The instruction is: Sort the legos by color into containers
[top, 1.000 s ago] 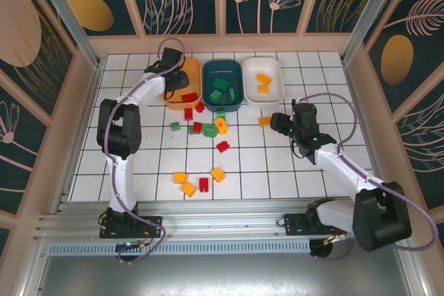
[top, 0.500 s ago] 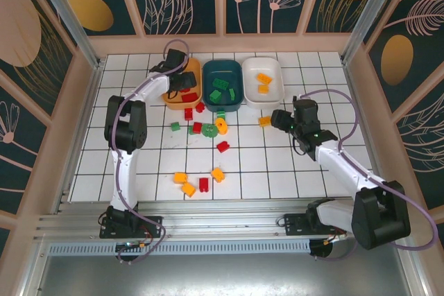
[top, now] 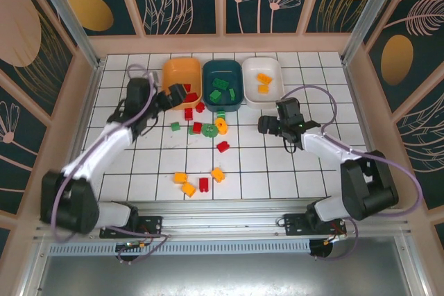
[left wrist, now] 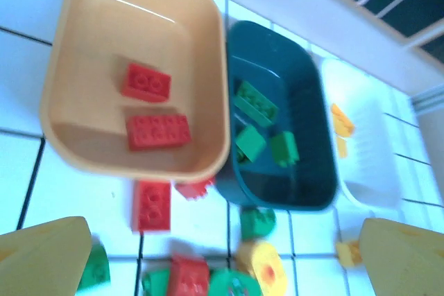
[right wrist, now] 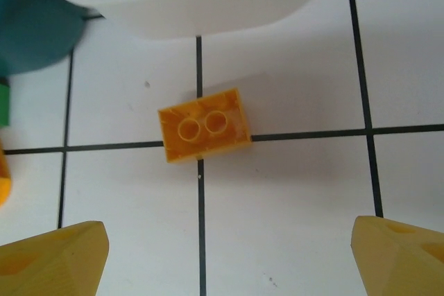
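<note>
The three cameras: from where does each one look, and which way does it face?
Top external: above and behind the arm bases, looking down at the tiled table; both arms show, with the left gripper and right gripper.
Left wrist: above the orange tray, looking down; the left fingers frame the bottom corners.
Right wrist: close above an orange brick, looking down; the right fingers frame the bottom corners.
Shared: both wrist views catch the teal tray and white tray.
</note>
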`<action>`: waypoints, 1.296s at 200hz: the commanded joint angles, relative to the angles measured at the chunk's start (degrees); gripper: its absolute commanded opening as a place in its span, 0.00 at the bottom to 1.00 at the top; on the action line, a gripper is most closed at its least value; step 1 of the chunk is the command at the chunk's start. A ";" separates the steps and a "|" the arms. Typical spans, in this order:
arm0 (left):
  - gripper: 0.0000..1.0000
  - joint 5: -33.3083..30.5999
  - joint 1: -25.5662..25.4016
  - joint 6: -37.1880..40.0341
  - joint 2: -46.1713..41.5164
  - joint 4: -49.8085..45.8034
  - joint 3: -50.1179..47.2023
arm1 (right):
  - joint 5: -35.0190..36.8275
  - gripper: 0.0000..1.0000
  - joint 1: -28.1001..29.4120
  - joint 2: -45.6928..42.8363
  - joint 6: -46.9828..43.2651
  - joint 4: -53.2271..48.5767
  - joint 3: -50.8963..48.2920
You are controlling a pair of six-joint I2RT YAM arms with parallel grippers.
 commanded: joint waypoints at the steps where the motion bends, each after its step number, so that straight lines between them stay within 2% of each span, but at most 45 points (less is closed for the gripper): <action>1: 0.99 4.52 0.39 -6.68 -5.88 6.85 -13.21 | -0.62 0.91 0.27 3.87 -3.48 -0.72 3.96; 18: 0.98 3.63 0.33 -8.51 -12.07 8.04 -20.59 | 0.10 0.91 0.79 8.03 -4.42 -1.00 6.09; 40: 0.99 2.29 0.32 -9.35 -15.63 8.56 -24.27 | 1.45 0.91 0.82 12.51 -6.43 -0.44 8.65; 94: 0.98 5.37 0.39 -7.90 -9.18 9.11 -19.56 | 3.48 0.80 0.92 22.41 -9.62 -1.70 14.95; 116: 0.98 5.73 0.33 -7.91 -8.48 9.64 -18.56 | 3.72 0.66 1.10 23.83 -9.11 -1.45 14.96; 133: 0.99 5.48 0.40 -7.69 -8.39 9.65 -18.25 | 5.24 0.50 1.83 23.05 -8.27 -0.70 14.26; 154: 0.99 5.59 0.34 -7.33 -8.06 9.47 -17.85 | 7.06 0.42 3.00 20.25 -7.68 0.19 13.39; 186: 0.99 5.52 0.37 -8.69 -7.76 9.85 -18.29 | 9.08 0.40 5.65 14.28 -6.54 -1.61 15.60; 209: 0.99 4.55 0.35 -14.13 -8.91 13.07 -22.18 | 10.10 0.39 4.19 13.18 -5.66 -2.13 20.33; 230: 0.98 5.40 0.35 -19.85 -10.21 17.02 -26.83 | 10.52 0.39 0.67 17.62 -2.75 0.58 24.96; 245: 0.99 6.17 0.26 -21.42 -10.73 18.56 -28.80 | 8.06 0.39 -1.57 23.76 -0.83 -0.02 30.64; 259: 0.99 6.51 0.29 -21.07 -11.71 17.44 -29.36 | 8.89 0.38 -1.81 29.77 -2.25 -2.25 36.99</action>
